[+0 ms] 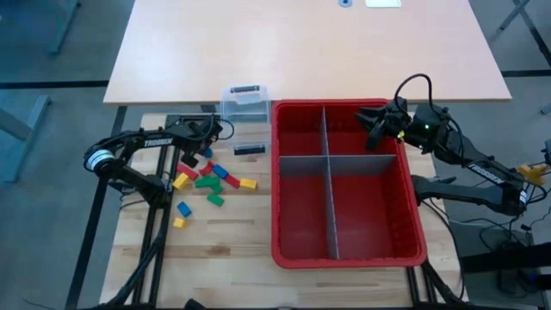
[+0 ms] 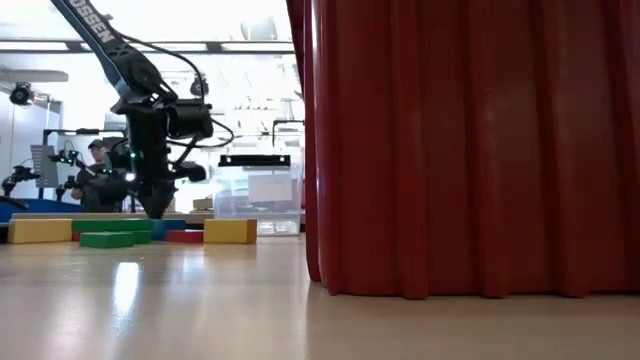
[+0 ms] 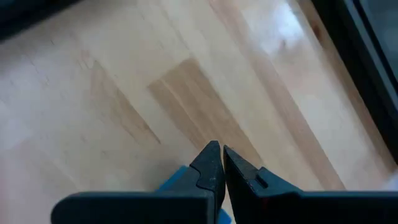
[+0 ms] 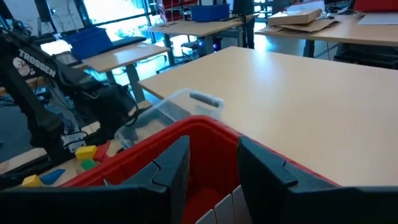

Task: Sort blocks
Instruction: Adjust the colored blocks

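Wood-slat tabletop (image 1: pixel 232 232), lab room w/ desks beyond. Blocks (image 1: pixel 209 181) (red, yellow, green, blue) lie scattered left of red bin (image 1: pixel 413 241), which has grey dividers (image 1: pixel 328 198) making four compartments. Left gripper (image 1: pixel 195 153) sits low at the pile's far edge, jaws pressed together; blue block (image 3: pixel 177 180) just beside them, grip unclear. Right gripper (image 1: pixel 372 129) over bin's far-right compartment, jaws partly apart, nothing between. Clear tub (image 1: pixel 244 102) left of bin's far-left corner.
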Controlling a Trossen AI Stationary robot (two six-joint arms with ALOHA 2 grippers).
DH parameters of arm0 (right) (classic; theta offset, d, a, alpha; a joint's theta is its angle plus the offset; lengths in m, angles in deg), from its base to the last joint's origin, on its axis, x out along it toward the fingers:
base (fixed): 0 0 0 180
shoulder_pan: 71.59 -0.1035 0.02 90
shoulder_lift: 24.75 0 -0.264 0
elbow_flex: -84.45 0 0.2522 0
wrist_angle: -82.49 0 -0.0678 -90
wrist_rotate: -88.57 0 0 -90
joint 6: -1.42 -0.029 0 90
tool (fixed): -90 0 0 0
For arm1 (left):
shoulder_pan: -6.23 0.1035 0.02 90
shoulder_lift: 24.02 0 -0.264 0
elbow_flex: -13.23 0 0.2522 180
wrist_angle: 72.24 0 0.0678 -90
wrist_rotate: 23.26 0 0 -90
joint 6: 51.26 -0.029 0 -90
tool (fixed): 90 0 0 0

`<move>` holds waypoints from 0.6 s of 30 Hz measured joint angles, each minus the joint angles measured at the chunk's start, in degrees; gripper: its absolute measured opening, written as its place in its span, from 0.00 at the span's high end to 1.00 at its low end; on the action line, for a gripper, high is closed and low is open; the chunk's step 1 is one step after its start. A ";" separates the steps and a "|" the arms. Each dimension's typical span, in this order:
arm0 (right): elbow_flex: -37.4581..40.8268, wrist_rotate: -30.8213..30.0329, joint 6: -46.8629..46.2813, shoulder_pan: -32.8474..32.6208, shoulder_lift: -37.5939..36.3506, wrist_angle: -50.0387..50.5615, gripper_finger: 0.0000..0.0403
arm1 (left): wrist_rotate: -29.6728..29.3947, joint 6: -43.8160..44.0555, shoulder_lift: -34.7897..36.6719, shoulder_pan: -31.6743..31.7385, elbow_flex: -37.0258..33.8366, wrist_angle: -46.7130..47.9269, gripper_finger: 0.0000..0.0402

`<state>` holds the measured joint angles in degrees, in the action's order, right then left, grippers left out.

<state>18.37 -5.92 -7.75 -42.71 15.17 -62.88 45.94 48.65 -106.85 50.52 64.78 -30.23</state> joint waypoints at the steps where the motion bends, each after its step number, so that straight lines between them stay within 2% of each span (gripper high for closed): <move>1: 0.00 -0.03 0.00 0.00 0.00 0.03 0.71 | 0.85 0.27 0.09 -0.15 -0.56 -1.03 1.00; 5: 0.00 0.00 0.03 -0.02 0.02 0.12 0.70 | 3.05 0.26 0.23 -1.03 -1.84 -2.91 1.00; 9: 0.05 -0.02 0.13 0.00 0.02 0.20 0.71 | 6.21 -3.69 0.27 -2.48 -1.90 -2.80 1.00; 15: 0.07 0.00 0.32 0.00 -0.02 0.18 0.73 | 19.02 -19.77 0.71 -7.98 -2.09 -1.43 1.00; 18: 0.09 -0.03 0.87 0.00 -0.05 0.24 0.73 | 23.67 -22.80 1.62 -13.72 -2.26 1.54 1.00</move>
<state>18.46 -5.96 -6.88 -42.70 15.12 -62.64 69.62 25.85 -105.23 36.80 62.53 -28.69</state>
